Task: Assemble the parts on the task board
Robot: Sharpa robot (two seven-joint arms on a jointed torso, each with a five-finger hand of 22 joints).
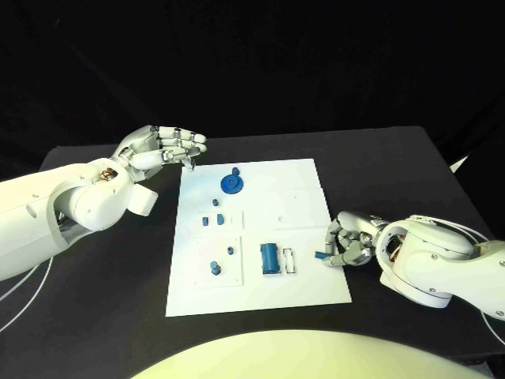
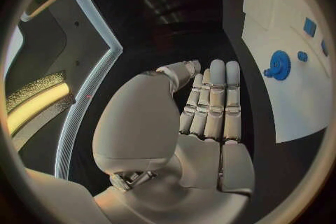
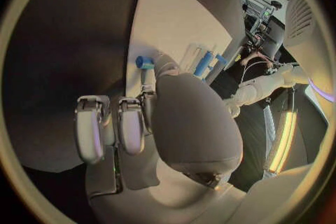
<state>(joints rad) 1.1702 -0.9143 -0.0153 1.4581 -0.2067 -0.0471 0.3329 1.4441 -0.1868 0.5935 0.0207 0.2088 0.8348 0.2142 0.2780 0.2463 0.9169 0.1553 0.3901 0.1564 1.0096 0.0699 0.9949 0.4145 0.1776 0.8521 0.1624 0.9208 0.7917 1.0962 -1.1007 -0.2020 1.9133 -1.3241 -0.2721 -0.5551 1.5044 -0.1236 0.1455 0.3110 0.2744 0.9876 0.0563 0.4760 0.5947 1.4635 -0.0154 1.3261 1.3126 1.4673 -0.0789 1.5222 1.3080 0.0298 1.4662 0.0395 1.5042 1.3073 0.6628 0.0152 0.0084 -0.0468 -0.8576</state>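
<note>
The white task board (image 1: pixel 304 189) lies in the middle of the table. A blue gear (image 1: pixel 232 184) sits near its far left corner, and a blue block (image 1: pixel 271 258) and several small blue parts (image 1: pixel 214 268) lie along its left half. My right hand (image 1: pixel 350 242) hovers over the board's right edge and pinches a small blue part (image 1: pixel 321 255) at its fingertips; the right wrist view shows this part (image 3: pixel 145 62) over the board's edge (image 3: pixel 175 17). My left hand (image 1: pixel 167 146) hovers off the board's far left corner, its fingers (image 2: pixel 211 103) nearly straight and holding nothing.
Black table (image 1: pixel 116 300) surrounds the board on all sides. In the left wrist view the gear (image 2: pixel 280 64) and the board (image 2: pixel 294 101) lie to the right of my left hand's fingers. The board's right half shows shallow bare recesses (image 1: pixel 293 213).
</note>
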